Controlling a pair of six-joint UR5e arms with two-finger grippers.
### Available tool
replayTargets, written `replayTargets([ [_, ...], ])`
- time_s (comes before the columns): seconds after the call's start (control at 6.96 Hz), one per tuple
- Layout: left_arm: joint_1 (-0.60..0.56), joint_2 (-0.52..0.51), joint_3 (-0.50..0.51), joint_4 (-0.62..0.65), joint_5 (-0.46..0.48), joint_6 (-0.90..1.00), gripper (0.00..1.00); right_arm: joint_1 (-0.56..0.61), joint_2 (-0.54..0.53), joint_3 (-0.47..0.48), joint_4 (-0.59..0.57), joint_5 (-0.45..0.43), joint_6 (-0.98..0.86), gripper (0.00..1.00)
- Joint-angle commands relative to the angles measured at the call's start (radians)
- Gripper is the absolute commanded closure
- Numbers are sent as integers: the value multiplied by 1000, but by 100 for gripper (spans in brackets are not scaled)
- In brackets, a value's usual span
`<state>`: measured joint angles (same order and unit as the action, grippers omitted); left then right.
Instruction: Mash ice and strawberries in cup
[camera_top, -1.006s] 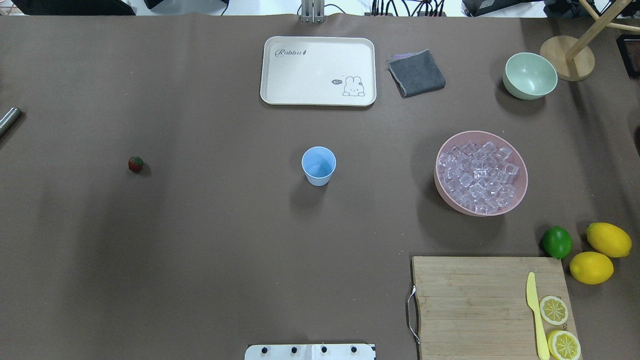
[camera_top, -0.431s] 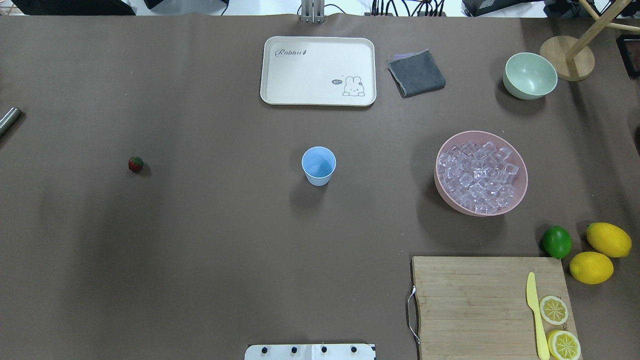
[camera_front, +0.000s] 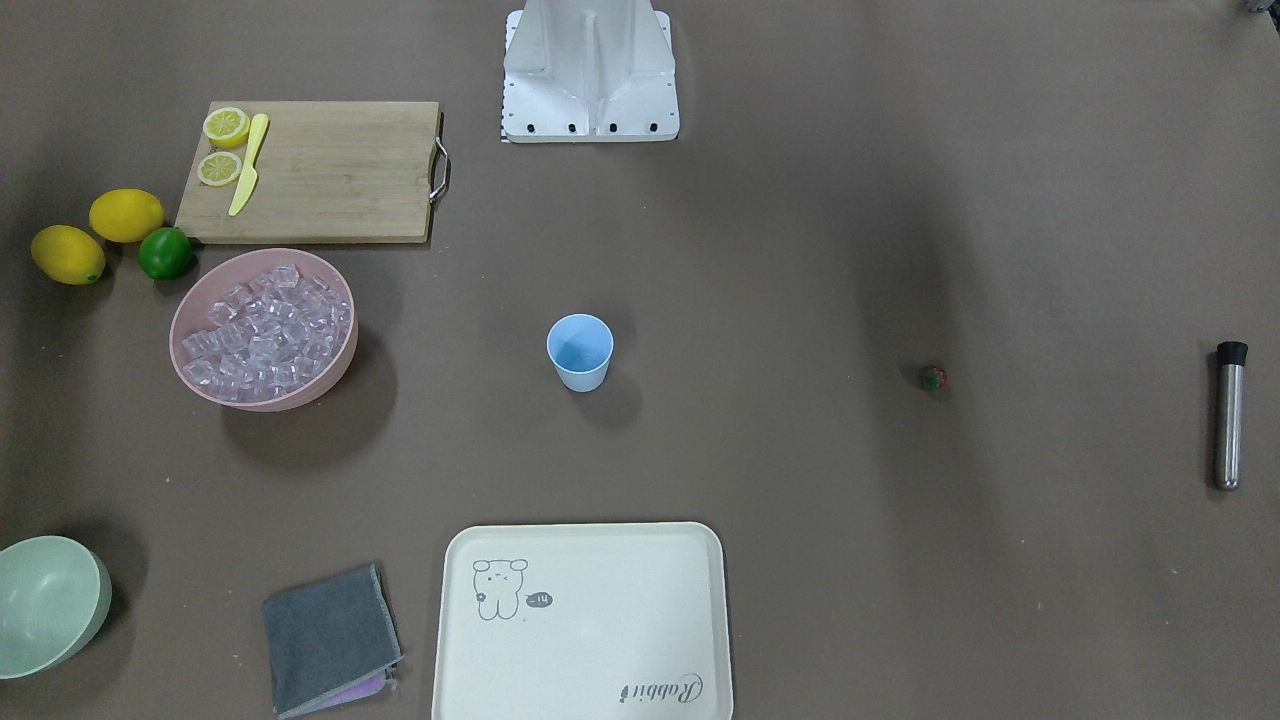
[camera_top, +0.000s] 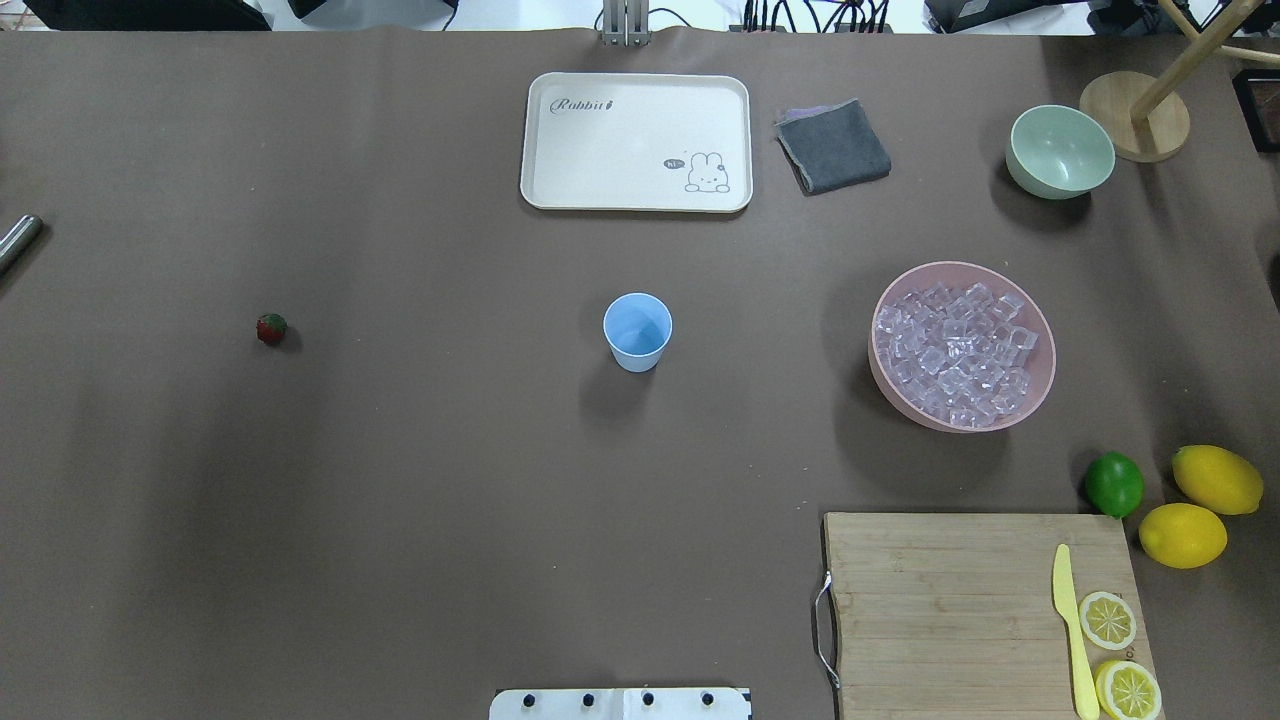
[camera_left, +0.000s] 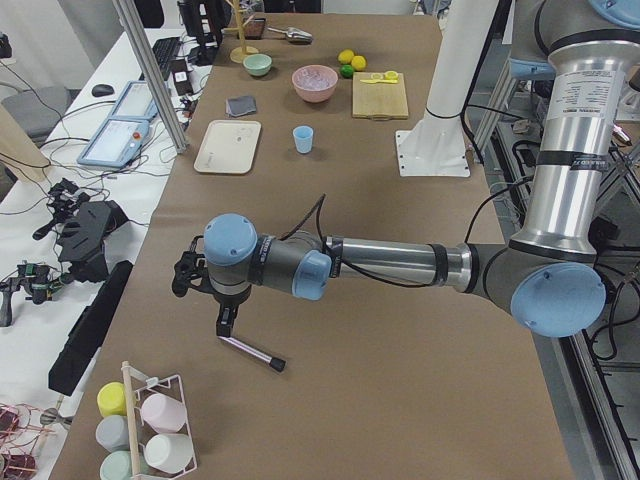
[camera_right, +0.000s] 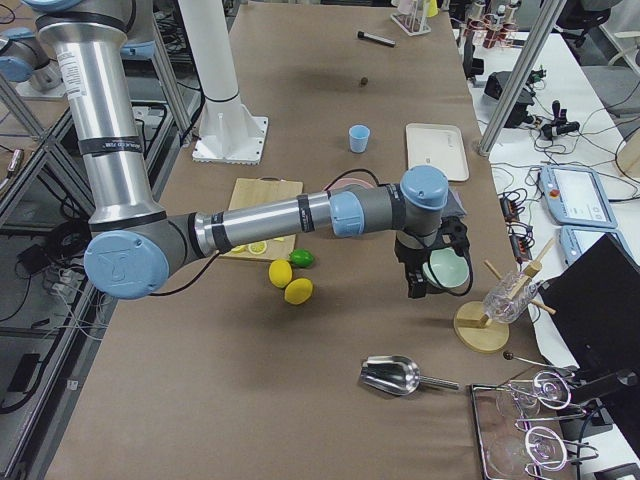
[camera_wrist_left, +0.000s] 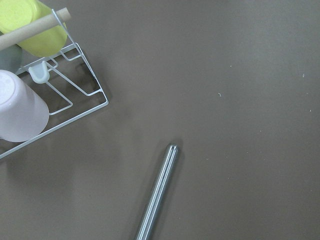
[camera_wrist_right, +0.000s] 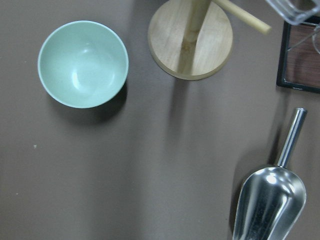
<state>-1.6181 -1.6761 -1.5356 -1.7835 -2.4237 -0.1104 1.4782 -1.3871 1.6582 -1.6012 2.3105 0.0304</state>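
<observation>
Cup mid-surface, both arms out at the ends.

You have the cup (camera_top: 637, 332) upright in the middle of the surface (camera_top: 420, 500). The strawberry (camera_top: 271, 328) lies well apart toward the robot's left. The ice (camera_top: 955, 352) is heaped in the pink bowl (camera_top: 1040, 395) toward its right. The left arm (camera_left: 380, 262) hangs over a steel rod (camera_front: 1229, 415) near a wire rack (camera_wrist_left: 60, 107), and the right arm (camera_right: 300, 214) hangs by the pale green bowl (camera_wrist_right: 82, 64). The left jaws and right jaws hold nothing, but they show only in the side views, so you cannot tell their opening.
</observation>
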Motion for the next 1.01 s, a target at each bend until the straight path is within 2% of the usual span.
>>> replayTargets([
  [0.0, 0, 19, -26, 1, 0, 0, 2, -108, -1, 110, 0, -3, 102, 0],
  [0.14, 0, 19, -26, -1, 0, 0, 2, -158, -6, 147, 3, -8, 237, 0],
  [0.29, 0, 19, -28, -1, -2, 0, 2, -198, -33, 196, 7, -16, 261, 0],
  [0.43, 0, 21, -31, -1, -6, -2, 2, -269, -32, 228, 15, -57, 263, 0],
  [0.72, 0, 19, -34, -1, -9, -5, 2, -422, -6, 264, 70, -153, 542, 0],
  [0.86, 0, 19, -35, -1, -6, -6, 2, -487, -4, 264, 90, -184, 607, 1],
])
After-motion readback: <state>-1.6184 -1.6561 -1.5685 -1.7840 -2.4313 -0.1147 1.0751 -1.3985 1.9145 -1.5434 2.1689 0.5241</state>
